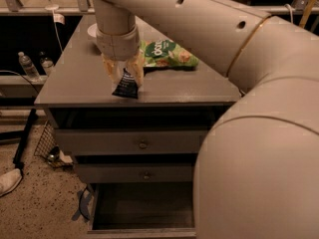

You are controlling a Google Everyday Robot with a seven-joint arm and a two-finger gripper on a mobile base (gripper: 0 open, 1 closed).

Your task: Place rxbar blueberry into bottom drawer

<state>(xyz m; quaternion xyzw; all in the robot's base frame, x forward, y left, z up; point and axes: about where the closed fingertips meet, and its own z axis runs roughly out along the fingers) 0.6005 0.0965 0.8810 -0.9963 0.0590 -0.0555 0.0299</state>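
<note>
The rxbar blueberry (pixel 125 86), a small dark wrapper with white text, hangs between the fingers of my gripper (pixel 123 74) just above the front part of the grey cabinet top (pixel 75 78). The gripper is shut on the bar's upper end. The bottom drawer (pixel 144 210) stands pulled open at the foot of the cabinet, its inside dark, directly below and slightly right of the gripper. My arm fills the right side of the view.
A green snack bag (pixel 167 54) lies on the cabinet top just right of the gripper. Two shallower drawers with round knobs (pixel 143 145) sit above the open one. Bottles (pixel 27 63) stand at the left, a white shoe (pixel 10 180) on the floor.
</note>
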